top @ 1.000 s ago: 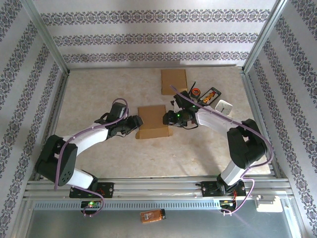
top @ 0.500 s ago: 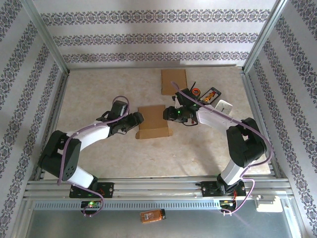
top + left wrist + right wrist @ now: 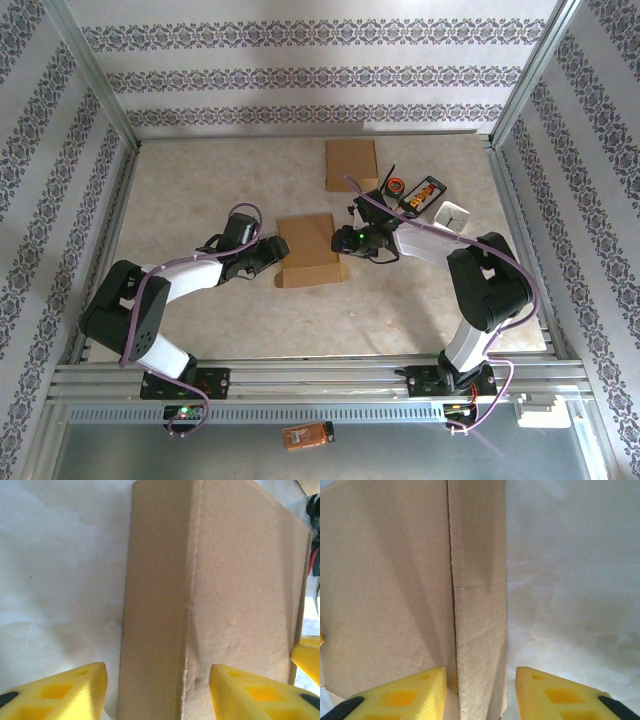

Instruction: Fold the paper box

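Jaws apart on both arms, each pair straddling one side edge of the paper box (image 3: 310,250), which lies flat mid-worktop (image 3: 190,190).
We note a creased side strip sitting between each pair: left jaws at the box's left edge, right jaws at its right edge, neither pinching yet. To fold well, we judge both pairs should close squarely on their strips, just outside the crease, then lift together so the centre panel stays down and the box does not slide.
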Motion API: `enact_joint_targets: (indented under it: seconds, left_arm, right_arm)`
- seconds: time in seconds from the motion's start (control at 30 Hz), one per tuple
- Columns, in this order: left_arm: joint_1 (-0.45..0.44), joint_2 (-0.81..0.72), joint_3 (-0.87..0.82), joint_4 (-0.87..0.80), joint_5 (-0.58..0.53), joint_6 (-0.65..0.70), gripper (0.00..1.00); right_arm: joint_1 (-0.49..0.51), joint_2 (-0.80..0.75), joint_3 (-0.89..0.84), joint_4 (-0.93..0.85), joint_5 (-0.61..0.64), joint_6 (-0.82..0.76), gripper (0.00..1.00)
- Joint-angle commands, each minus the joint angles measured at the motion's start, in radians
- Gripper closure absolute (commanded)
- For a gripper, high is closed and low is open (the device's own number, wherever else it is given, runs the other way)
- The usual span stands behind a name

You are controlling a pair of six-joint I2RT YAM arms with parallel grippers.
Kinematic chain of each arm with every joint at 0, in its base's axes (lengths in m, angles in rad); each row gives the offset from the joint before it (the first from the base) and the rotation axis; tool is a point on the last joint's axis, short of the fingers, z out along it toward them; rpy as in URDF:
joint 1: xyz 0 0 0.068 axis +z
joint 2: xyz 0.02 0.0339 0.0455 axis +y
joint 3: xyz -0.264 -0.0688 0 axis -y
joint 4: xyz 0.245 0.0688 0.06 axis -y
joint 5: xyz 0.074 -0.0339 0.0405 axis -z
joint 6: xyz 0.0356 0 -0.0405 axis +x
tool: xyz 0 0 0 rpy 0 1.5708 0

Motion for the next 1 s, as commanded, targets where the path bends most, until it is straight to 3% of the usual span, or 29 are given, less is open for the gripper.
enact_joint_targets:
  seconds: [0.0, 0.37, 0.97]
  left_arm:
    - [0.016, -0.065, 0.027, -0.029, -0.023, 0.007, 0.35]
    - [0.043, -0.118, 0.061, -0.006, -0.102, 0.015, 0.25]
    - [0.054, -0.047, 0.001, 0.124, -0.021, -0.078, 0.17]
  right_arm:
    - [-0.008, -0.037, 0.058, -0.032, 0.005, 0.0, 0.56]
    - [-0.046, 0.058, 0.142, 0.014, -0.023, 0.01, 0.62]
    - [-0.049, 0.13, 0.038, 0.13, -0.119, 0.061, 0.89]
